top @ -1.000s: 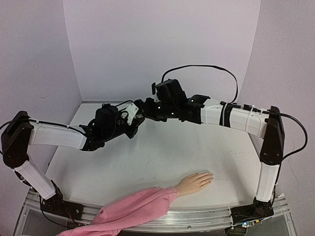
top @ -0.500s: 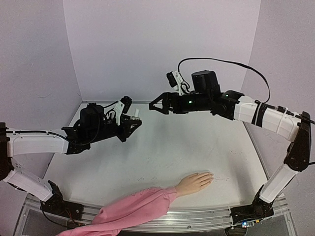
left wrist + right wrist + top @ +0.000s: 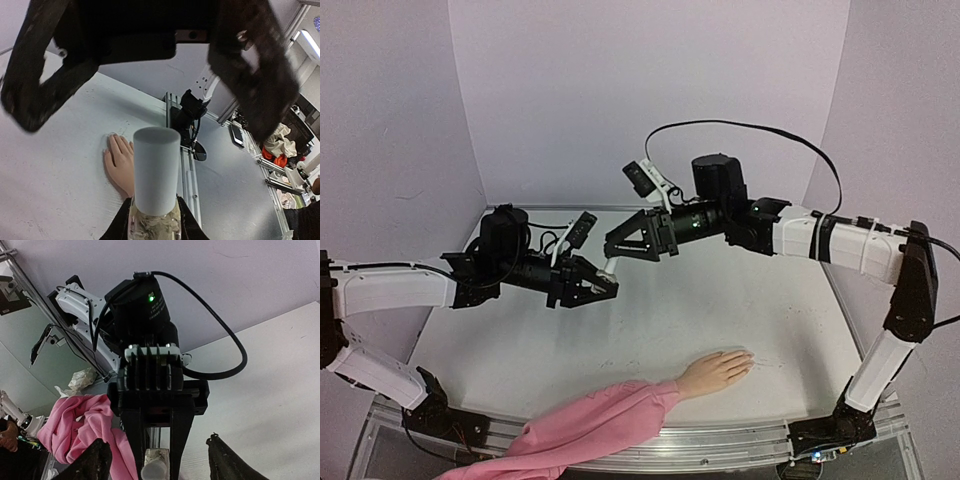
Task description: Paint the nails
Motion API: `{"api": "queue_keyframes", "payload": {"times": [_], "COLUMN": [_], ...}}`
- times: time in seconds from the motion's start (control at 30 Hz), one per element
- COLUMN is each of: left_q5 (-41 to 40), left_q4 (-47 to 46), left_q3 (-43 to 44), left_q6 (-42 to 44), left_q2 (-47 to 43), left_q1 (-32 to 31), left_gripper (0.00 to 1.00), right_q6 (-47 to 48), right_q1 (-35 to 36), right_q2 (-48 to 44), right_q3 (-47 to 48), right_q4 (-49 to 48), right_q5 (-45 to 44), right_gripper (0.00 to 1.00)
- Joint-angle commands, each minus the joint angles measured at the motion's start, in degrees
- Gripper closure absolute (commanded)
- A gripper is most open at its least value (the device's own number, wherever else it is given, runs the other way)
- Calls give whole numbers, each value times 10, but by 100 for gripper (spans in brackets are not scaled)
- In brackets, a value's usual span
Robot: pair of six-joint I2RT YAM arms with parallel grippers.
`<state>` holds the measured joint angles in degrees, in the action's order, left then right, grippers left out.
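The step in hand looks like opening the polish, not painting; the left gripper point(image 3: 590, 286) is clamped on the body of a small bottle point(image 3: 153, 226), held off the table point(image 3: 740, 290) with its pale cylindrical cap point(image 3: 156, 170) pointing out towards the other arm; the right gripper point(image 3: 618, 248) faces it with its fingers spread wide, and in the left wrist view those two dark fingers point(image 3: 252, 75) stand either side of the cap without touching it; the right wrist view shows the same from the far side, the bottle sitting between its own parted fingertips; whether a brush is fixed under the cap cannot be seen. The mannequin hand point(image 3: 718, 369) lies flat, palm down, near the front edge of the table, well apart from both grippers, its pink sleeve point(image 3: 595, 425) trailing off to the left; the nails point(image 3: 747, 357) are at the fingertips pointing right and are too small to tell from the fingers, with no colour visible on them, so the painting seems not yet begun. The next move likely calls for the right gripper to centre on the cap, close, then twist or pull it free while the left holds the bottle steady; an off-centre grip could tip or slip the bottle.
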<state>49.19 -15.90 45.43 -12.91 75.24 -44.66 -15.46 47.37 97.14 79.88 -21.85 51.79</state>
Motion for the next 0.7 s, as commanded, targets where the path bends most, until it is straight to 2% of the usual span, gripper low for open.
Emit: {"api": "queue_keyframes", "payload": {"times": [0.0, 0.23, 0.67], "left_q5": [76, 85, 48], "left_q4": [-17, -17, -17], "left_q3": [40, 46, 48], "left_q6": [-23, -22, -3], "left_q2": [-13, -14, -33], "left_q1": [2, 2, 4], "left_gripper": [100, 100, 100], "right_q6": [13, 0, -5], "right_q1": [12, 23, 42], "right_q2": [8, 19, 21], "right_q3": [19, 16, -2], "right_q4": [-48, -72, -85], "right_q5": [68, 75, 63], "right_gripper": [38, 59, 95]}}
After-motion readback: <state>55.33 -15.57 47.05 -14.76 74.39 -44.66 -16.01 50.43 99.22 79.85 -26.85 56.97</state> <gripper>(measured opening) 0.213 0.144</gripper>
